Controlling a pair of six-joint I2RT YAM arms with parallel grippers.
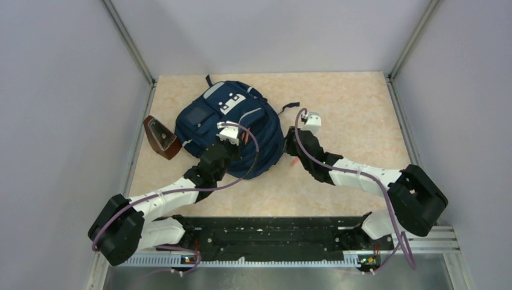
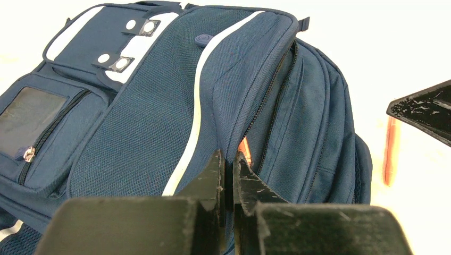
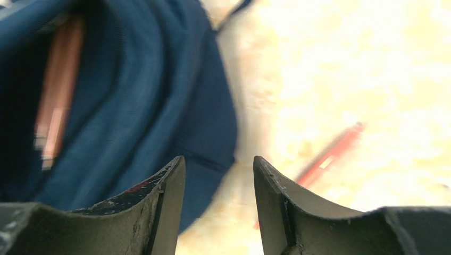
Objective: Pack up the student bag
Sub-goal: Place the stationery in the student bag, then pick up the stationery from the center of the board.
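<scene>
Hovering with jaws apart and empty, the right gripper [image 3: 218, 159] faces a red pen [image 3: 330, 156] lying slantwise on the table [image 1: 350, 109], just ahead to its right. The student bag [image 1: 265, 127] sprawls ahead to its left, long axis running away from the arms. The left gripper [image 2: 228, 156], nearer, is clenched on the bag's zip edge. The fabric is navy, with white trim and a pale front patch.

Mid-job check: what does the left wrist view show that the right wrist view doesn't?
Left wrist only: white patch, front zip pocket, left end effector shut, seemingly pinching the bag at its zip. Right wrist only: right end effector open and empty; a blurred orange stick inside the bag. Both: the bag, likely the red pen on the table.
</scene>
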